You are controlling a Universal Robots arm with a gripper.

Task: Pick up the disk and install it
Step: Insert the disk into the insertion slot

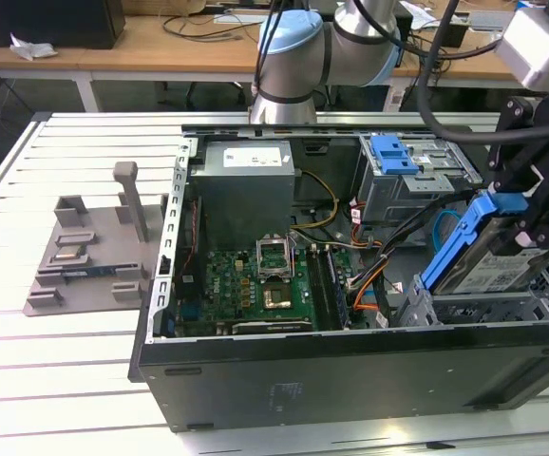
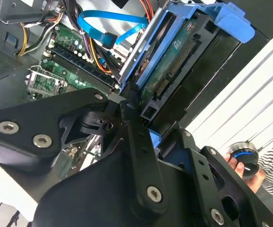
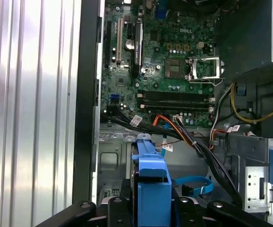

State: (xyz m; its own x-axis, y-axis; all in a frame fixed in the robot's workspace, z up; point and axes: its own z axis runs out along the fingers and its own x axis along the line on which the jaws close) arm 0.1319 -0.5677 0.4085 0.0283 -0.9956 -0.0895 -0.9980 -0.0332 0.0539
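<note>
The disk is a silver drive in blue plastic rails. It hangs tilted over the drive cage at the open computer case's corner, on the exterior view's right. My gripper is shut on the disk from above, its black links on either side of the blue frame. In the second wrist view the disk shows its green circuit side and connector edge beyond my gripper. In the first wrist view the disk's blue rail runs between the black fingers above the case floor.
Inside the case lie the motherboard, a grey power supply box, a ribbed blue latch and loose cables. A grey fixture stands on the slatted table. A person's hand holds a knob nearby.
</note>
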